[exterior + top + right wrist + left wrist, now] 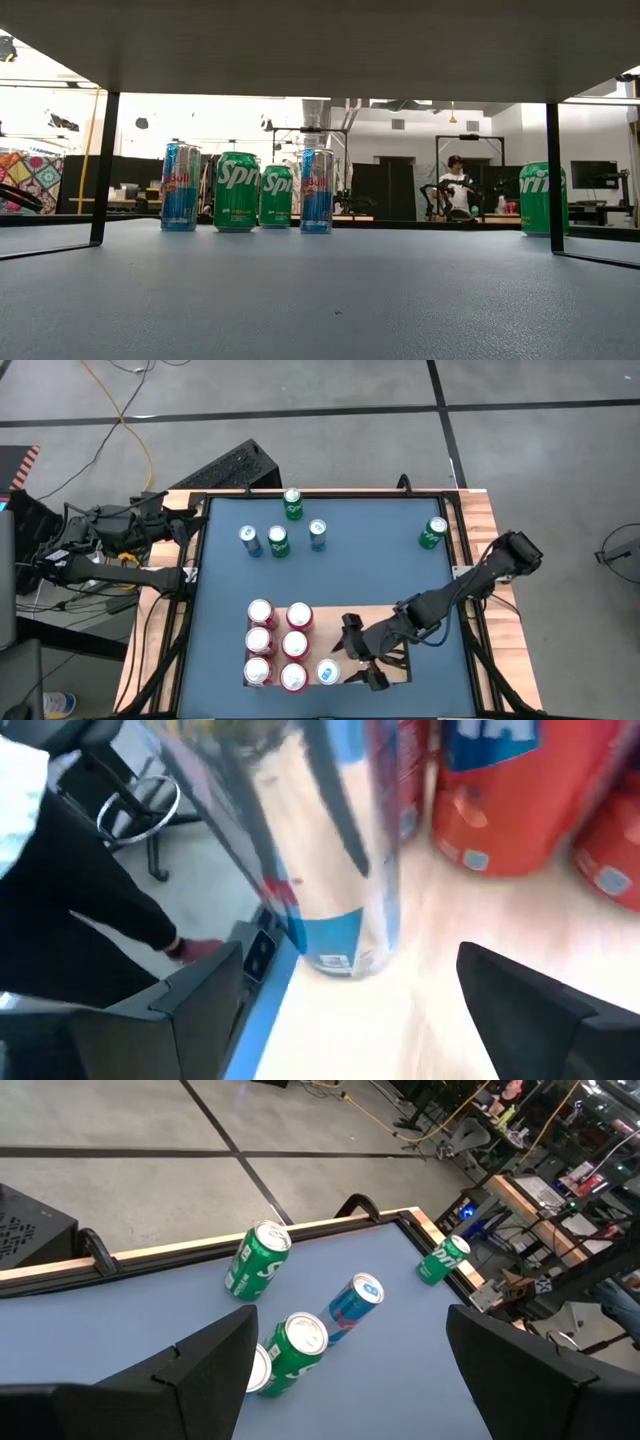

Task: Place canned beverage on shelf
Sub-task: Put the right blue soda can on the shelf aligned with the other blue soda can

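Cans are shiny metal: the blue-silver can [335,850] is glossy, the red ones [520,790] too. Shelf [420,1020] is pale, smooth wood with faint grain. Table top [320,300] looks matt blue, slightly textured. Gripper fingers [540,1010] are matt black plastic.

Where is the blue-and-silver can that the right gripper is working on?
In the high view the blue-and-silver can stands on the shelf, at the near edge beside the red cans, with the open right gripper just beside it.

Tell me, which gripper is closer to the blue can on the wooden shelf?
Right. The right gripper sits open right beside the blue can on the shelf; the left gripper waits far off at the table's edge.
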